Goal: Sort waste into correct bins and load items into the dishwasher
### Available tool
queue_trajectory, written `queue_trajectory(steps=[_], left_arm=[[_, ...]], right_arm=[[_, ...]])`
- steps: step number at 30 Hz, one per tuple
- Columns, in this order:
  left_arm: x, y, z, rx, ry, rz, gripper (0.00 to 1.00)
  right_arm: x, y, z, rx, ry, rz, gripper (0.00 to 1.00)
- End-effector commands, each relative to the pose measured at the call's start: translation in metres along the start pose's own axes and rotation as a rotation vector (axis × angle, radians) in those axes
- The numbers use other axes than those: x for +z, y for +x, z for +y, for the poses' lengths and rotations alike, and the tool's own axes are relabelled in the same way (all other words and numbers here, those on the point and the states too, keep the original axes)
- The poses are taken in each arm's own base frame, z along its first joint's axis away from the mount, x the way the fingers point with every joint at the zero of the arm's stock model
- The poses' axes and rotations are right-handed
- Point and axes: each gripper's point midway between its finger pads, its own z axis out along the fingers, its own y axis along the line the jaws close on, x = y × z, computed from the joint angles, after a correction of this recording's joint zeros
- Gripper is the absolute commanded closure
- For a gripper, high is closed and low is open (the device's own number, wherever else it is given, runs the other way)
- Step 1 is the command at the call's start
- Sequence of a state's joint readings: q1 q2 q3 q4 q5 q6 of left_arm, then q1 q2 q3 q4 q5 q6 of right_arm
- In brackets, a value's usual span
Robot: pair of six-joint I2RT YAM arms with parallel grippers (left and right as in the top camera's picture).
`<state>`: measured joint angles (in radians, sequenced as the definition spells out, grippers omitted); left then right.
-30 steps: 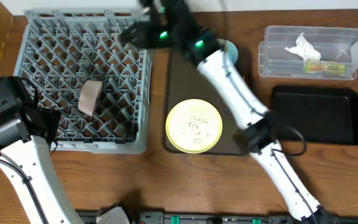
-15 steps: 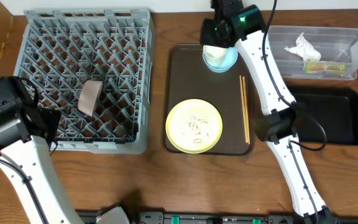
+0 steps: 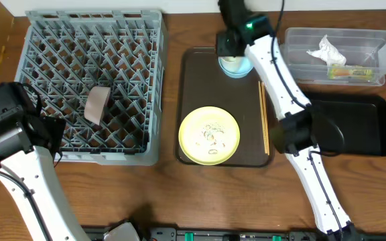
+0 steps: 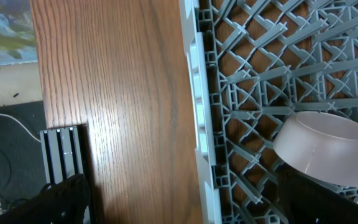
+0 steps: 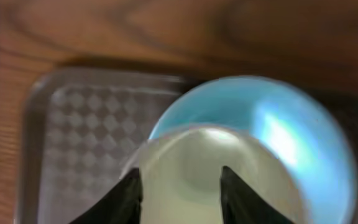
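Right pincer [image 5: 179, 196]: fingers apart above the white bowl [image 5: 204, 155], gripping nothing.
White bowl: nested in the light blue bowl [image 5: 278, 118] on the brown tray [image 3: 200, 87], near the surface's far edge.
Left pincer [image 4: 185, 208]: apart and empty, beside the dish rack [image 3: 92, 13] at the far-left corner.
Doing it well: straddle only the white bowl's rim, close firmly, and lift straight up so the blue bowl is not dragged along.

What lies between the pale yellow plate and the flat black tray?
In the overhead view, the wooden chopsticks lie between them, on the right side of the brown serving tray. The right arm also crosses over that stretch.
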<state>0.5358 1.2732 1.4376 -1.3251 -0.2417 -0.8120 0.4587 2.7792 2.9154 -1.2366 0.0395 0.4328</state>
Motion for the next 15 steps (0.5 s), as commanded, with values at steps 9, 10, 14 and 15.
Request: queue_trajectory(steps=[9,10,14,15], left_arm=[[-0.004,-0.004,0.002,-0.014,0.002,-0.016,0.02],[-0.004,-0.004,0.002,-0.014,0.002,-0.016,0.02],[-0.004,-0.004,0.002,-0.014,0.002,-0.016,0.02],[-0.004,-0.004,0.002,-0.014,0.003,-0.016,0.02]], right_arm=[[-0.021,-0.003,0.034,-0.086,-0.017,-0.064,0.60],[-0.025,-0.004,0.034,-0.086,-0.018,-0.066,0.60],[-0.045,-0.009,0.030,-0.078,-0.020,-0.079,0.55],[-0.049,-0.009,0.030,-0.077,-0.021,-0.082,0.53]])
